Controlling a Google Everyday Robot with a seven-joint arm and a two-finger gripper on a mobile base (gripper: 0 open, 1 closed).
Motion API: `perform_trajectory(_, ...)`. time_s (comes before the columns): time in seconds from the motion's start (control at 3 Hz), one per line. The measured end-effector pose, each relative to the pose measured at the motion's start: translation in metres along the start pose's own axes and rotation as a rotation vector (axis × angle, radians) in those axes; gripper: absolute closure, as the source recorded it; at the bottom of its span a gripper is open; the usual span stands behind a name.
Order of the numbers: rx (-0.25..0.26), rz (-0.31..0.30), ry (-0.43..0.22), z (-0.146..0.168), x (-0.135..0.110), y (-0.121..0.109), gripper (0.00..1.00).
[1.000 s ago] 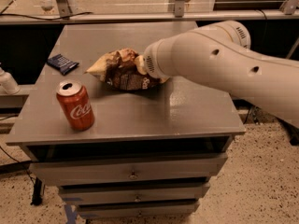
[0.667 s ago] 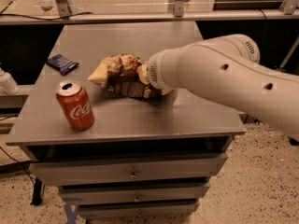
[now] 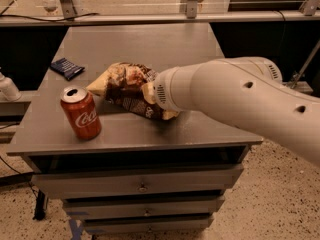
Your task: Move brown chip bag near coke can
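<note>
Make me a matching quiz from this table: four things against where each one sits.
1 coke can
2 brown chip bag
3 blue packet
4 gripper

A far left side of the table
B at the brown chip bag's right end
C near left corner, upright
D middle, lying down

Pairs: 1-C, 2-D, 3-A, 4-B

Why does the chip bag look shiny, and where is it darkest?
Camera view: warm, dim light glints off the crinkled foil of the brown chip bag and the silver top of the coke can. Darkest is the recess under the top of the table. The gripper sits at the bag, mostly hidden by the pale arm.
</note>
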State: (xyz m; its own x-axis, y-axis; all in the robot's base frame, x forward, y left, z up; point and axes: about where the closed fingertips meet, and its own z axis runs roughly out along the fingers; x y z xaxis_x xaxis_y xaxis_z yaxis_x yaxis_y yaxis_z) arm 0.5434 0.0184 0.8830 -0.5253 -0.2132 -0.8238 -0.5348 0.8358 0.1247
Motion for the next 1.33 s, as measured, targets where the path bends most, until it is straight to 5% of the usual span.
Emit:
perform_trajectory(0.67, -0.049, 0.015, 0.008, -0.0153, 0.0077, 0.0248, 1.0)
perform_trajectory(1.33, -0.063, 0.016, 0.027, -0.0114, 0.0129, 0.0223, 0.59)
